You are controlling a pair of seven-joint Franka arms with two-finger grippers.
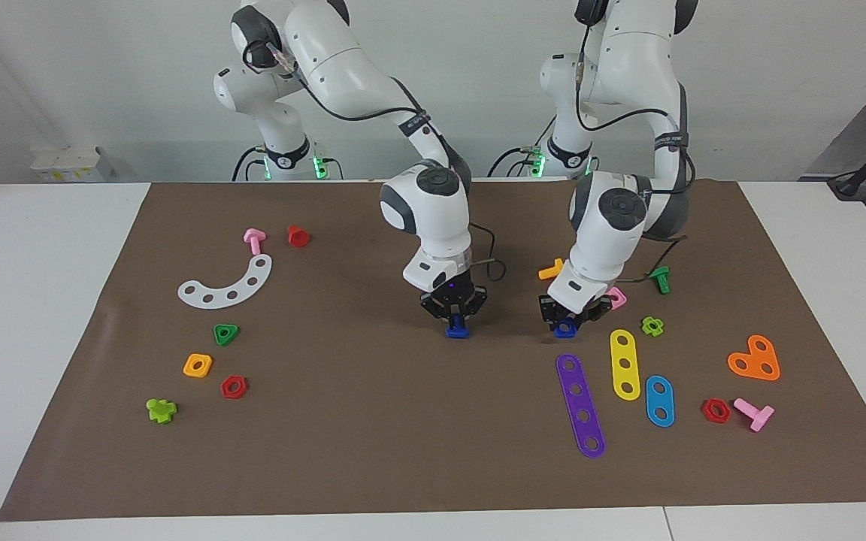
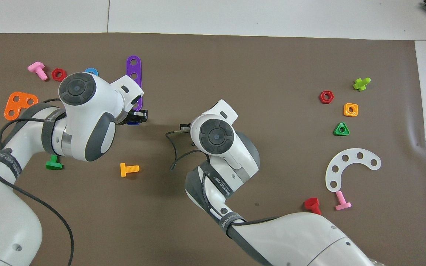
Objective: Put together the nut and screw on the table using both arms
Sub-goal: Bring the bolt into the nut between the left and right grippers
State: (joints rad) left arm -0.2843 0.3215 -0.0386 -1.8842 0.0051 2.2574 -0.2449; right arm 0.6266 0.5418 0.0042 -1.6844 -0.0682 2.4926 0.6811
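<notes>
The right gripper (image 1: 456, 321) is low over the middle of the brown mat (image 1: 373, 451) on the table. It is opening around the blue screw (image 1: 457, 330), whose flat head points down at the mat. The left gripper (image 1: 566, 321) is low over the mat toward the left arm's end, shut on the blue nut (image 1: 564, 329), which shows its round hole. In the overhead view the left gripper (image 2: 138, 117) shows with a bit of the nut (image 2: 133, 123) under it. There the right gripper and the screw are hidden under the right arm's wrist (image 2: 215, 135).
Close to the left gripper lie a purple strip (image 1: 581, 406), a yellow strip (image 1: 625, 364), a pink square nut (image 1: 618, 298), an orange bolt (image 1: 551, 269) and a green bolt (image 1: 659, 279). A white curved strip (image 1: 226, 285) and several small nuts lie toward the right arm's end.
</notes>
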